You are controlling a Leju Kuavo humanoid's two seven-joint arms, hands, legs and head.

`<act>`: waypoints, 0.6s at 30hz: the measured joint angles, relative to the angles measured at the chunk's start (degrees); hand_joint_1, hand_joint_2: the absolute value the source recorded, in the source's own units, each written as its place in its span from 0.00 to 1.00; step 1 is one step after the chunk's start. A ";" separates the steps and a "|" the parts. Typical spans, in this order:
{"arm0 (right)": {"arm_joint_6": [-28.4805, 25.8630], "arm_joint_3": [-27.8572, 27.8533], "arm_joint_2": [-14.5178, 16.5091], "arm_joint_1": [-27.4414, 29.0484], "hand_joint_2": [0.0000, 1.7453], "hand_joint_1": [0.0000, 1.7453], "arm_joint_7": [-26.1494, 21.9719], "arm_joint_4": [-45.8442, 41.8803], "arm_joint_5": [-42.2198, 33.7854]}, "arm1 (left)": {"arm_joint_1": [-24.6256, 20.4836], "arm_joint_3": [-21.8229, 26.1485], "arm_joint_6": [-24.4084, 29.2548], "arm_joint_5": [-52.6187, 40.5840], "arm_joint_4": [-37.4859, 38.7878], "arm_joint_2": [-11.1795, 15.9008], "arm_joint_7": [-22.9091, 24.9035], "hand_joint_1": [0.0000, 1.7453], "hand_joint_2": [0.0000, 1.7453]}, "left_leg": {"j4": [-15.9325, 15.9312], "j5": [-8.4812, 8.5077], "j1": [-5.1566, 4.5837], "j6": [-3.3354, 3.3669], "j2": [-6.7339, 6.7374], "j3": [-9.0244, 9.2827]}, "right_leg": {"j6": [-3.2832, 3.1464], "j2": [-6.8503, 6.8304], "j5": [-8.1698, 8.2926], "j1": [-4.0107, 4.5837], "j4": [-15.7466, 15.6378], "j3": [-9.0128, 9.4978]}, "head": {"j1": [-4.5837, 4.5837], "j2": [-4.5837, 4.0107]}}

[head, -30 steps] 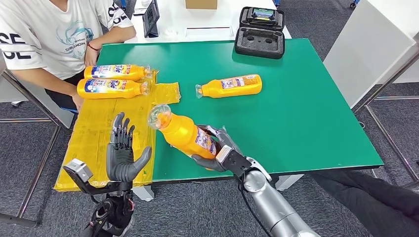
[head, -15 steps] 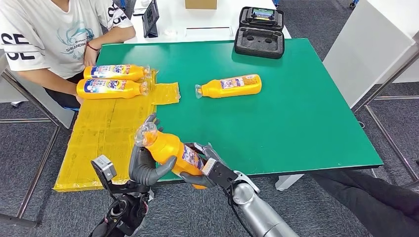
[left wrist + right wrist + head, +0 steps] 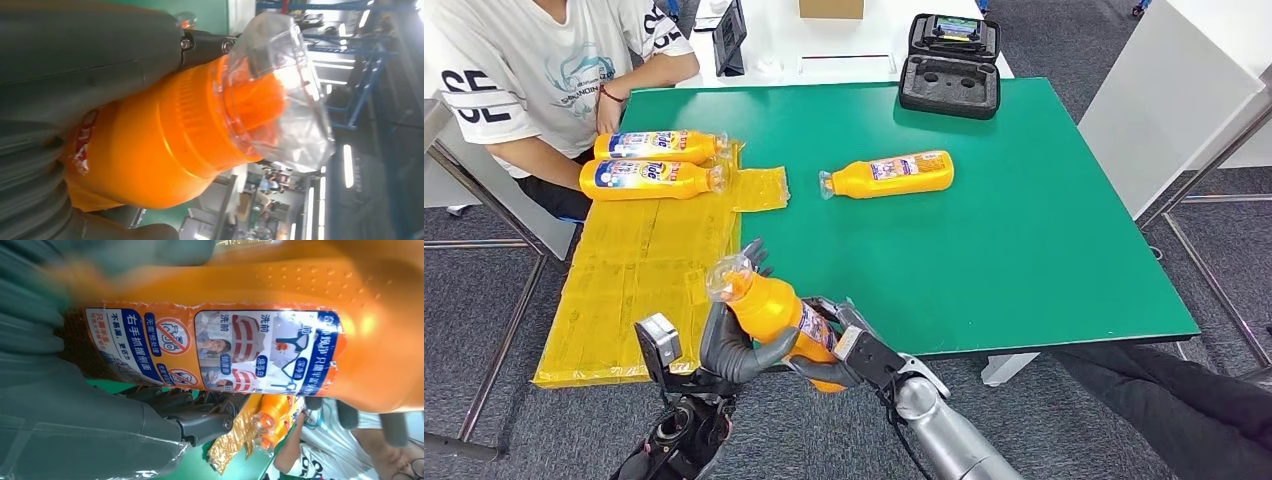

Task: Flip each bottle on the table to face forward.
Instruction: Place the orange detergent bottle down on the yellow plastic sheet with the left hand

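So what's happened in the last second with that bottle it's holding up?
The left hand, open and apart a second ago, has come across and now grips the held bottle near its neck. The right hand still holds its base and has pulled it toward the robot. The other three bottles stayed put.

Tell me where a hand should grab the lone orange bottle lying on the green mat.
Grip the lone bottle around its wide midbody, coming down from above. It lies flat on its side, cap toward the robot's left, and the neck is much narrower.
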 joint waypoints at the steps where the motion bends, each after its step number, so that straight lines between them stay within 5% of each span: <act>1: 0.02 -0.02 -0.02 0.03 1.00 1.00 0.00 0.09 0.14 | -0.03 0.01 -0.20 -0.29 0.23 0.05 0.64 0.01 1.00 | 0.00 0.00 0.00 0.00 0.00 0.00 | 0.00 0.00 0.00 0.00 0.00 0.00 | 0.00 0.00; 3: 0.05 -0.07 -0.11 0.10 1.00 1.00 0.00 0.27 0.45 | -0.11 0.02 -0.99 -0.85 0.73 0.21 1.80 0.11 1.00 | 0.00 0.00 0.00 0.00 0.00 0.00 | 0.00 0.00 0.00 0.00 0.00 0.00 | 0.00 0.00; 6: 0.06 -0.14 -0.21 0.26 1.00 0.99 0.00 0.55 1.05 | -0.16 0.05 -3.35 -1.01 1.42 0.62 2.81 0.81 1.00 | 0.00 0.00 0.00 0.00 0.00 0.00 | 0.00 0.00 0.00 0.00 0.00 0.00 | 0.00 0.00; 7: 0.01 -0.16 -0.23 0.30 1.00 0.99 0.00 0.67 1.28 | -0.16 0.07 -4.11 -1.01 1.61 0.76 3.07 0.96 1.00 | 0.00 0.00 0.00 0.00 0.00 0.00 | 0.00 0.00 0.00 0.00 0.00 0.00 | 0.00 0.00; 18: -0.71 -0.41 -0.26 0.32 1.00 1.00 0.00 1.80 2.73 | -0.31 0.44 -7.18 -1.08 2.97 1.49 4.98 1.00 1.00 | 0.00 0.00 0.00 0.00 -0.01 -0.01 | 0.00 -0.01 0.00 0.00 0.00 0.01 | 0.01 0.00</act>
